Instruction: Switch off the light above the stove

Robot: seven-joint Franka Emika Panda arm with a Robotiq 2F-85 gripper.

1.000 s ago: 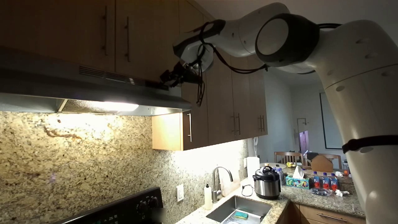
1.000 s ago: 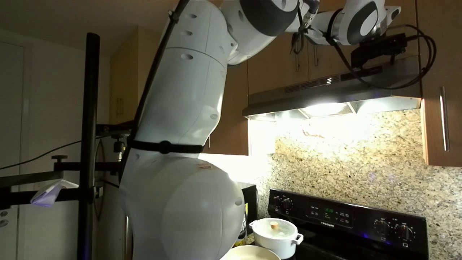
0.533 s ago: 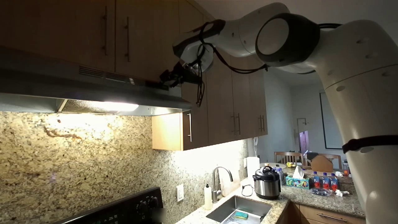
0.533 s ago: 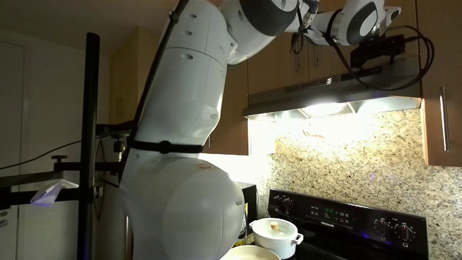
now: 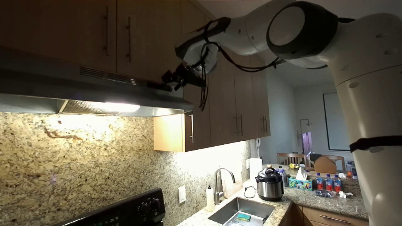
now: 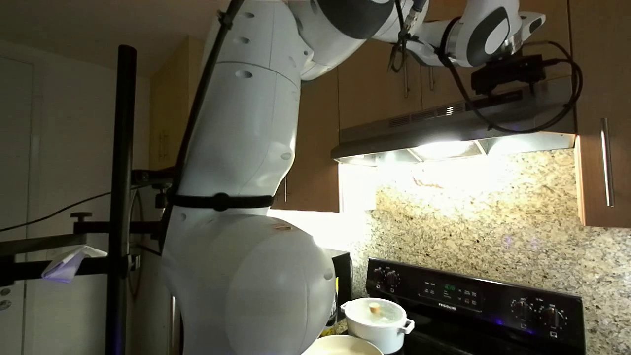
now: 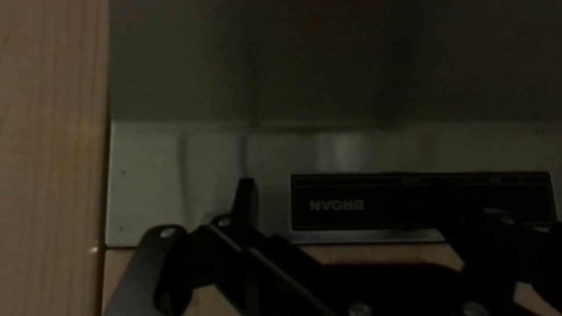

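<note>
In the wrist view the Robotiq gripper [image 7: 344,191] has its fingers [image 7: 244,204] spread wide, holding nothing, at the Broan control panel [image 7: 360,215] of the range hood [image 7: 184,79] — contact cannot be told. In both exterior views the hood light [image 6: 443,149] glows whitish under the hood, above the black Frigidaire stove [image 6: 485,315].

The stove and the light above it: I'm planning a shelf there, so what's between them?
In both exterior views, the speckled backsplash stretches between the stove's back panel and the glowing light.
</note>
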